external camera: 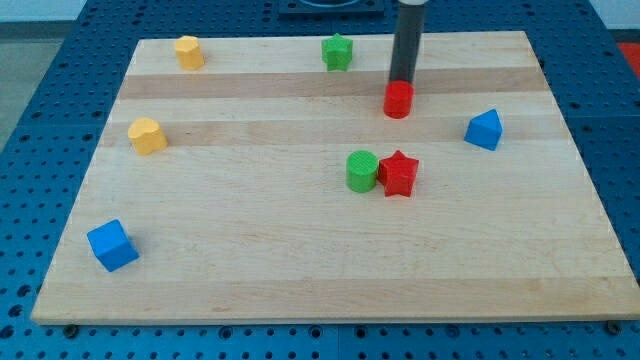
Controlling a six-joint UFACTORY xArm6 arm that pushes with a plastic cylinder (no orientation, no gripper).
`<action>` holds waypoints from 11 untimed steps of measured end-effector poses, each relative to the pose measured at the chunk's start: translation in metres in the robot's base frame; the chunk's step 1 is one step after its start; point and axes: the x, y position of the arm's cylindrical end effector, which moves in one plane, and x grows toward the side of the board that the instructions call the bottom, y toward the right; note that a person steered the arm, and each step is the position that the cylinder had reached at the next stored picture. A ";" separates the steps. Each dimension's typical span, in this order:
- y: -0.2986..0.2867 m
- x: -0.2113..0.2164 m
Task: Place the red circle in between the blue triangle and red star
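The red circle (398,100) sits at the upper middle of the wooden board (300,260). My tip (401,82) stands right at its top edge, touching or nearly touching it from the view's top. The blue triangle (484,130) lies to the right, near the board's right side. The red star (399,174) lies below the red circle, near the board's middle, touching a green circle (361,170) on its left.
A green star (338,52) sits at the top edge. A yellow block (189,51) is at the top left, a second yellow block (147,135) at the left. A blue cube (112,245) sits at the bottom left.
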 end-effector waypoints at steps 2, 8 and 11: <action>-0.030 0.017; 0.031 0.012; 0.047 0.057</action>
